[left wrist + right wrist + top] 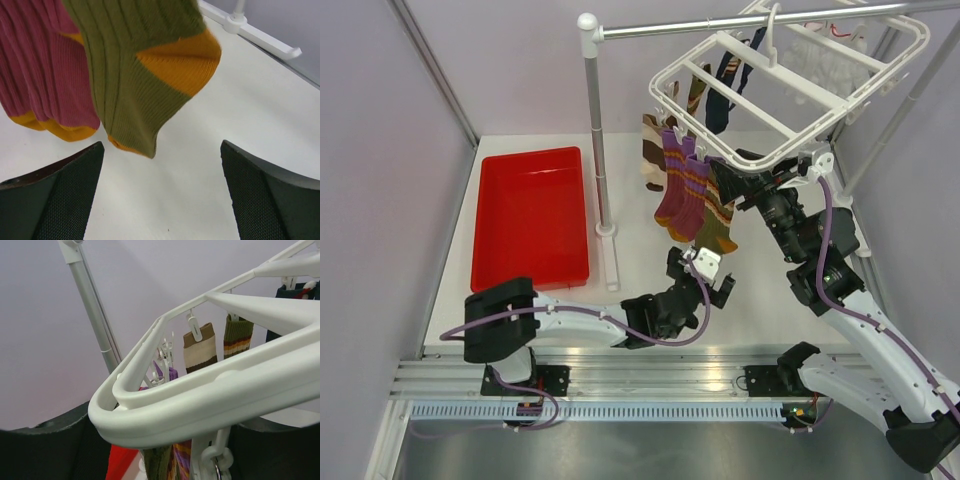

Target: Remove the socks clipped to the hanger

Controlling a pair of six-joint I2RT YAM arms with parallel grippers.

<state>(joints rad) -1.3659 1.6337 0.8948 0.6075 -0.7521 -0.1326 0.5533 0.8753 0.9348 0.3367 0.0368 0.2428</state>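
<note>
The white hanger [790, 95] hangs from the metal rail at the upper right. Two purple socks [678, 190] and an olive sock [718, 220], all with orange stripes, dangle from its near-left clips, with a brown-and-cream sock [651, 155] behind. Navy socks [725, 90] and white socks [830, 55] hang further back. My left gripper [712, 275] is open and empty just below the olive sock's toe [135, 80]; the purple socks are to its left. My right gripper [752, 175] is open, its jaws either side of the hanger's near corner [210, 395].
A red tray [532, 215] lies on the table at the left. The stand's upright metal pole [598, 140] and its white foot [611, 262] stand between the tray and the socks. Purple walls close in at left and right.
</note>
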